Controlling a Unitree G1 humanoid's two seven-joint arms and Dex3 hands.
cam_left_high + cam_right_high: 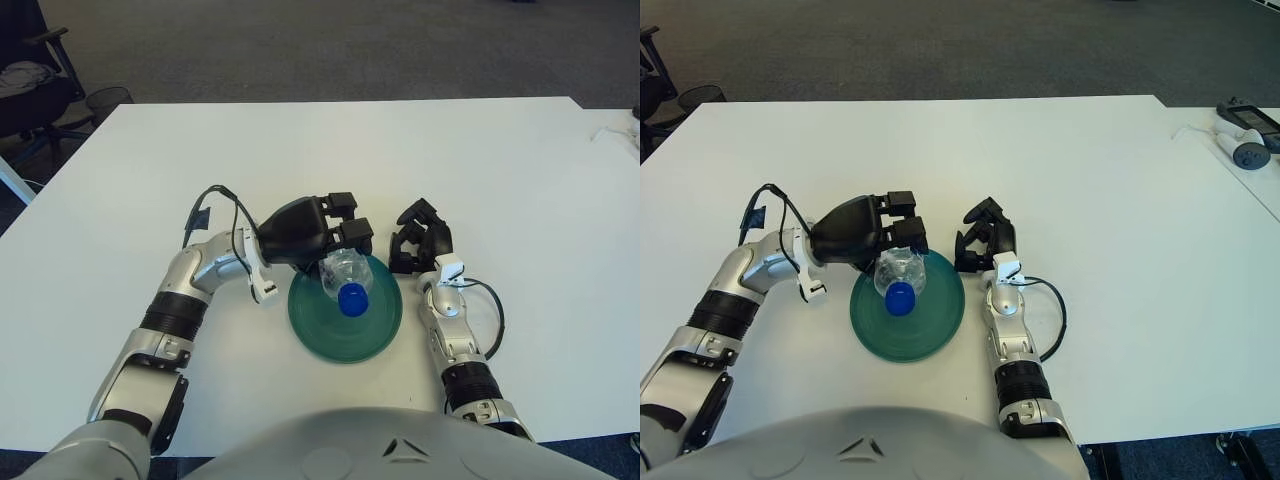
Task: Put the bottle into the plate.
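Observation:
A clear plastic bottle with a blue cap is over the far part of the dark green plate, cap pointing toward me. My left hand sits over the plate's far left rim with its fingers curled around the bottle's body. My right hand shows just right of the plate, fingers curled and holding nothing.
The white table spreads around the plate. A controller and cable lie on a neighbouring table at the far right. An office chair stands off the table's far left corner.

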